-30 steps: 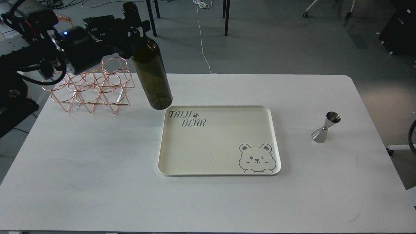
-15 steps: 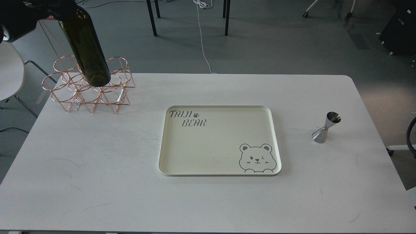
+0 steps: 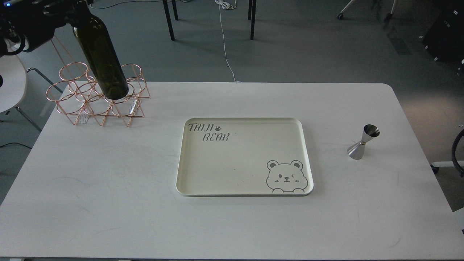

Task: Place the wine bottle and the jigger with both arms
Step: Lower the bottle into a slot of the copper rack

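Observation:
The dark olive-green wine bottle (image 3: pixel 103 61) hangs tilted in the air at the far left, with its base over the copper wire rack (image 3: pixel 72 105). My left gripper (image 3: pixel 74 9) is at the top left edge, shut around the bottle's shoulder and neck; the neck is hidden behind it. The steel jigger (image 3: pixel 363 142) stands upright on the white table (image 3: pixel 108 181) at the right, with no gripper near it. My right gripper is out of view.
A cream tray (image 3: pixel 307 152) with a bear drawing lies empty at the table's middle. A white chair (image 3: pixel 11 83) stands left of the table. A black cable (image 3: pixel 456 152) loops at the right edge. Chair legs and cords are on the floor behind.
My left arm swung the bottle from above the tray's far left corner leftward and back over the copper rack, then shifted it slightly right and down. The jigger and tray have not moved.

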Robot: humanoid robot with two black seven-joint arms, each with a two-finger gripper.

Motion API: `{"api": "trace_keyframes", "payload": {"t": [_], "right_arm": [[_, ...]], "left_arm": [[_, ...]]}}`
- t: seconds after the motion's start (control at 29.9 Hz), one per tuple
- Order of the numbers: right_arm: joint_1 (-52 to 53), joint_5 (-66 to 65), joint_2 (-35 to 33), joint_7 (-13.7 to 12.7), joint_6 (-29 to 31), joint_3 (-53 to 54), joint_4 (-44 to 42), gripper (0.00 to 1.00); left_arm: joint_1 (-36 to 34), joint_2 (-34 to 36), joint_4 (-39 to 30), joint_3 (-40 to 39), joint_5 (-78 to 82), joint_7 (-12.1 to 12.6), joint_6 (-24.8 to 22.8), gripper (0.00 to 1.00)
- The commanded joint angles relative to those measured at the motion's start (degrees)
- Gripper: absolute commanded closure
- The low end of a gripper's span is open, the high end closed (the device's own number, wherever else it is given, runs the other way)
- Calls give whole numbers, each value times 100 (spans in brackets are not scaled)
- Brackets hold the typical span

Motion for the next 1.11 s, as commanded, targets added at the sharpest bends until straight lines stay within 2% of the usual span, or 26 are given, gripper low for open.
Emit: {"api": "trace_keyframes", "payload": {"t": [0.0,0.57,0.9,1.07], "right_arm": [[8,0,5,8,0,2,4,0],[17,0,5,8,0,-7,4,0],[-1,0,5,-1,0,-16,22,0],[-1,0,5,8,0,-7,22,0]], "left_arm": [[-99,-12,12,198,0,5,74,89],[-55,-118,56,638,-62,23,303,84],[-20,-285,461,902,-123,-12,461,76],[6,-285,478,902,-255,5,452,65]]}}
